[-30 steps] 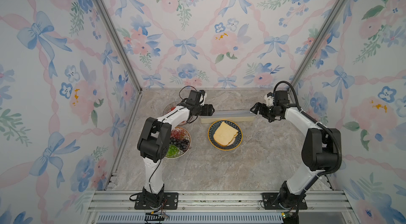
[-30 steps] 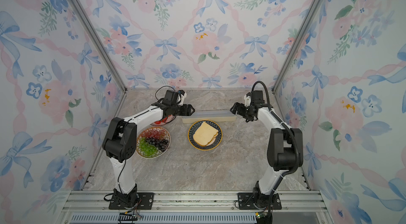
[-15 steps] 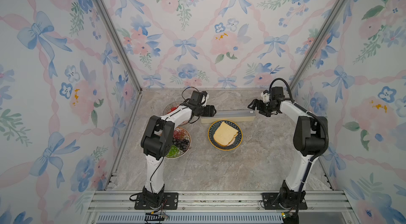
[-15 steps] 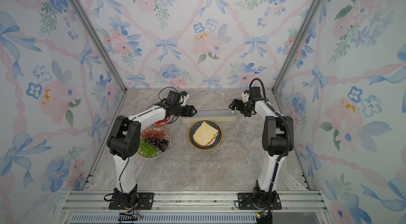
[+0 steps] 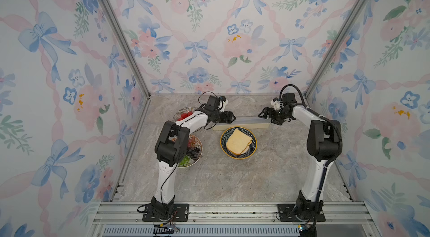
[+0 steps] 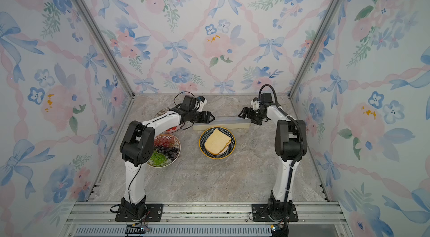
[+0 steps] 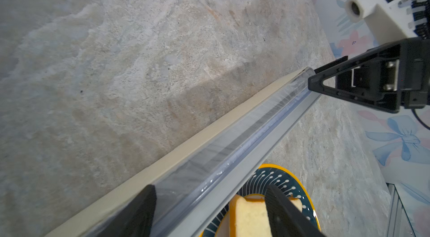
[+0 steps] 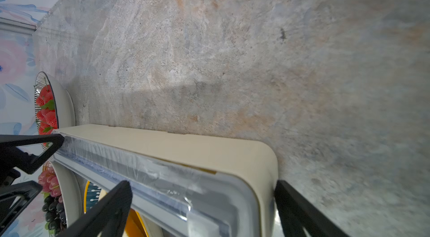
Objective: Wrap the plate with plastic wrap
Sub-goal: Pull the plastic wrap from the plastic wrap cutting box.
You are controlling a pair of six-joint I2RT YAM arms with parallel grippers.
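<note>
In both top views the long narrow cream box with a pale grey-blue top (image 5: 242, 123) (image 6: 222, 123) is lying flat on the grey marbled tabletop (image 5: 232, 182). It is sitting just behind the dark blue, yellow-rimmed round plate (image 5: 223, 142), which is carrying a slice of pale bread (image 5: 239, 142). The left gripper (image 5: 230, 117) is hovering at one end of the box and the right gripper (image 5: 263, 113) at the other. From up there the film itself is too faint to make out.

The wrist views are revealing it. The thin, clear, glossy plastic wrap (image 7: 232, 140) (image 8: 130, 163) is lying as a crinkled strip along the box's top, catching light in streaks.

In the left wrist view the left gripper (image 7: 210, 187) is standing released, its black fingers (image 7: 142, 210) spread to either side of the strip and grasping nothing. In the right wrist view the right gripper (image 8: 202, 183) is likewise gaping wide, straddling the rounded end of the box.

That view is also catching side-on the white bowl of red strawberries (image 8: 65, 108). The top views are showing a white patterned dish of red, black and green grapes (image 6: 175, 160) beneath the left arm.
</note>
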